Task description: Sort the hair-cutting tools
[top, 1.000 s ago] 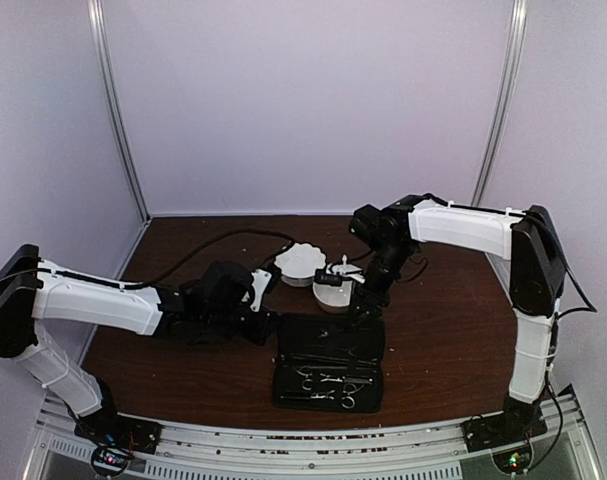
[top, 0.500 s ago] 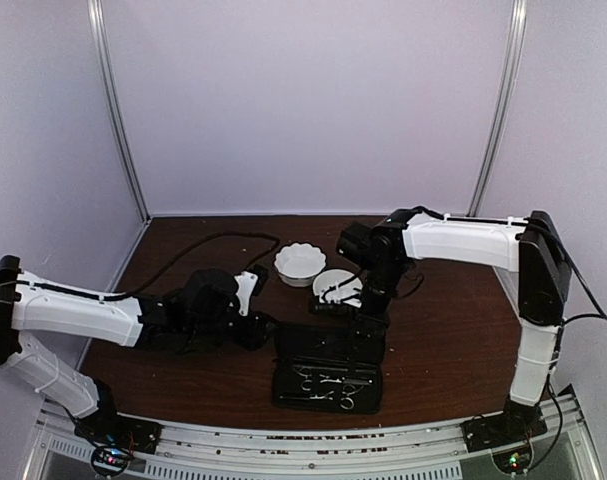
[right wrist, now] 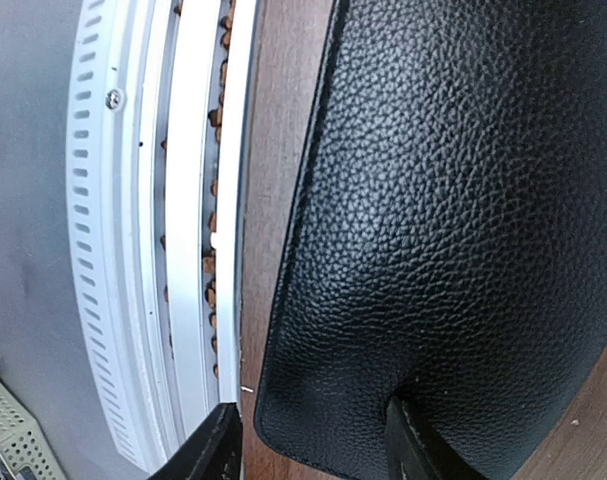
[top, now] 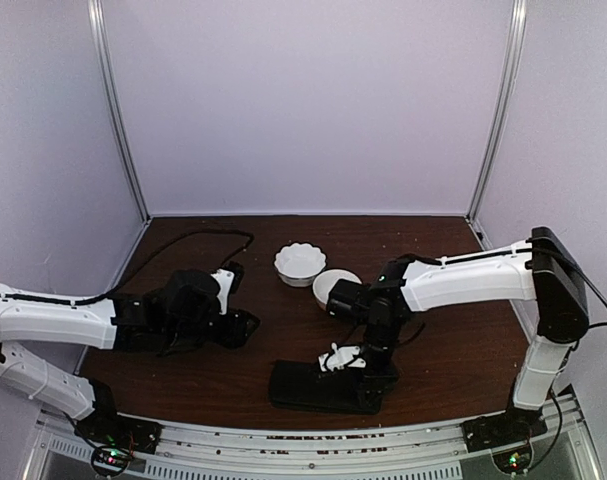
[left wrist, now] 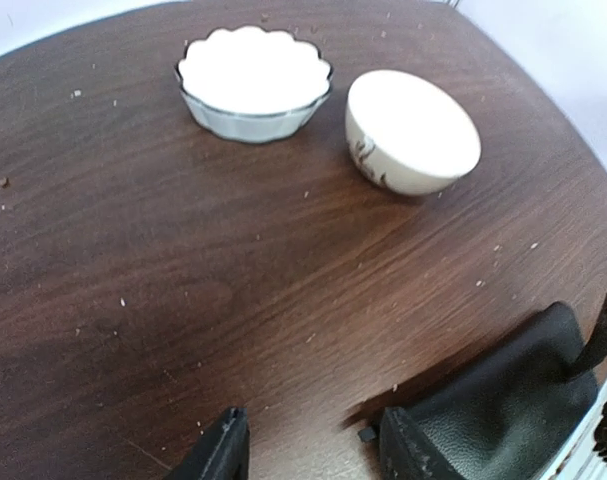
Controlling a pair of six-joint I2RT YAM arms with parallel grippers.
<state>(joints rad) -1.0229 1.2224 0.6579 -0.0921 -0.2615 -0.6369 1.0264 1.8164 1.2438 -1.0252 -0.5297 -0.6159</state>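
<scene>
Hair-cutting tools are out of sight now: the black case [top: 313, 388] has been folded closed, right hand [right wrist: 308, 445] spread at its edge. Left hand [left wrist: 303, 450] spread, empty, drawn back. Sorting likely finished.

- Our left arm [top: 53, 322] and right arm [top: 468, 280] are wearing smooth white shells between bulky black joints.
- Thin black cables [top: 198, 237] are trailing along both of us.
- Our black bases [top: 118, 432] are glowing with tiny green and red lights.
- Our fingers [left wrist: 223, 452] are showing matte black.
</scene>
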